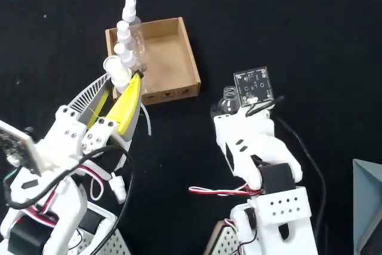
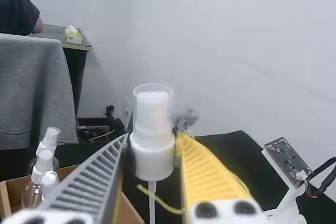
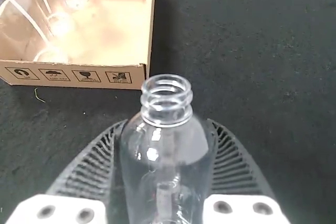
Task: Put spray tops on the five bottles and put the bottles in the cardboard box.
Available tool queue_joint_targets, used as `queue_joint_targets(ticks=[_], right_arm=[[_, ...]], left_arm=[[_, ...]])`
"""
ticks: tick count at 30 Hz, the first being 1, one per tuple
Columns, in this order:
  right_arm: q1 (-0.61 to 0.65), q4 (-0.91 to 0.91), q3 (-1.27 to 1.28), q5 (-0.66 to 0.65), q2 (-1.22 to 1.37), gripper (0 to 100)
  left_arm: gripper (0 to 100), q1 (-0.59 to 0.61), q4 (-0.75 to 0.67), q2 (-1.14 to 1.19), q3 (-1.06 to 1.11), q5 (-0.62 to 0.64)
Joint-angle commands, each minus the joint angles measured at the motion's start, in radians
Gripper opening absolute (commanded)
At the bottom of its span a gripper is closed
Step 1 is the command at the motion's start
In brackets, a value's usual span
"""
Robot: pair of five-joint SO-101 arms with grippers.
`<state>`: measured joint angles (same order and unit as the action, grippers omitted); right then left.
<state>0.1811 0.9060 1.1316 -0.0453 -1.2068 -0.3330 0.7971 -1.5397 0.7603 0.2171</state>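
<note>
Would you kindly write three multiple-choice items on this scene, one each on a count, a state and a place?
1. How many capped bottles stand in the box? A one B three C five
2. The bottle in the right hand is: A capped B open-necked C crushed
3. Where is the loose spray top? A in the box B in the right hand C in the left hand
Key: B, three tops show there; B, its threaded neck is bare; C, that hand clamps it.

Glossy clear plastic bottle (image 3: 165, 145), matt cardboard box (image 3: 79, 72)
</note>
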Motion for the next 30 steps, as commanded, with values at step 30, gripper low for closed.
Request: queue_joint_targets(ticks=[30], right_arm=[[0.083, -0.025, -0.004, -0.009, -0.035, 9.9]], left_arm=[[3, 0.108, -0.026, -0.005, 0.005, 0.319]])
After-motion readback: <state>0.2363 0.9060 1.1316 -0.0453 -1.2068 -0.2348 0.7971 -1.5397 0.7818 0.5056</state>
